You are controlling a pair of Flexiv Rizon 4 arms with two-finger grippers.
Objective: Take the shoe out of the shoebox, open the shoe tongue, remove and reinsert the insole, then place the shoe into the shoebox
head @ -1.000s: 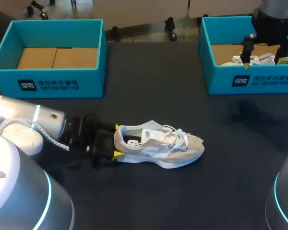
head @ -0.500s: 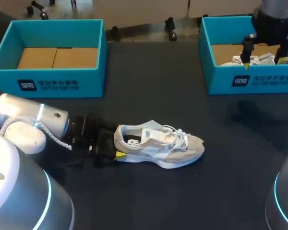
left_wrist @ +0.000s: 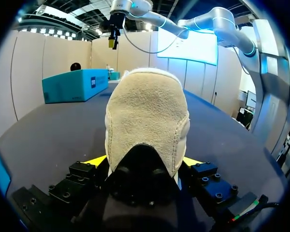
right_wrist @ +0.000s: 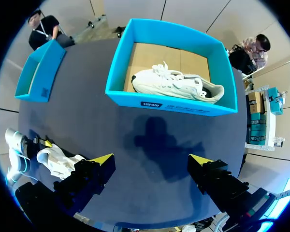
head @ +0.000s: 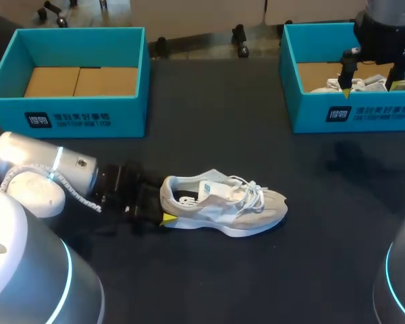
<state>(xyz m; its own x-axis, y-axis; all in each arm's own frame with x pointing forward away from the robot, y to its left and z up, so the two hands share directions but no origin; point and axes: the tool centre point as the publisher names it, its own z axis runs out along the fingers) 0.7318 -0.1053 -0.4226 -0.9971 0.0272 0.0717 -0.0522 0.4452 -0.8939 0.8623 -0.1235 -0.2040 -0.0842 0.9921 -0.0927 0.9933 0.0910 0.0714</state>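
Note:
A grey-and-white sneaker [head: 223,202] stands on its sole on the dark table, toe pointing right. My left gripper [head: 165,200] is at its heel, open, with one yellow tip on either side. In the left wrist view the suede heel [left_wrist: 147,121] fills the space between the fingers [left_wrist: 94,161]. My right gripper [head: 369,86] hangs open and empty above the table in front of the right shoebox [head: 351,111]. A second white shoe [right_wrist: 176,83] lies in that box. The right wrist view also takes in the table shoe [right_wrist: 63,162], beside the gripper [right_wrist: 151,159].
A teal shoebox [head: 67,101] with a bare cardboard floor stands at the back left, also seen in the right wrist view [right_wrist: 38,72]. Dark tabletop [head: 256,135] stretches between the two boxes and in front of the sneaker.
My left gripper has slid forward around the heel, and its far yellow tip is now hidden behind the shoe. The shoe and the right arm have not moved.

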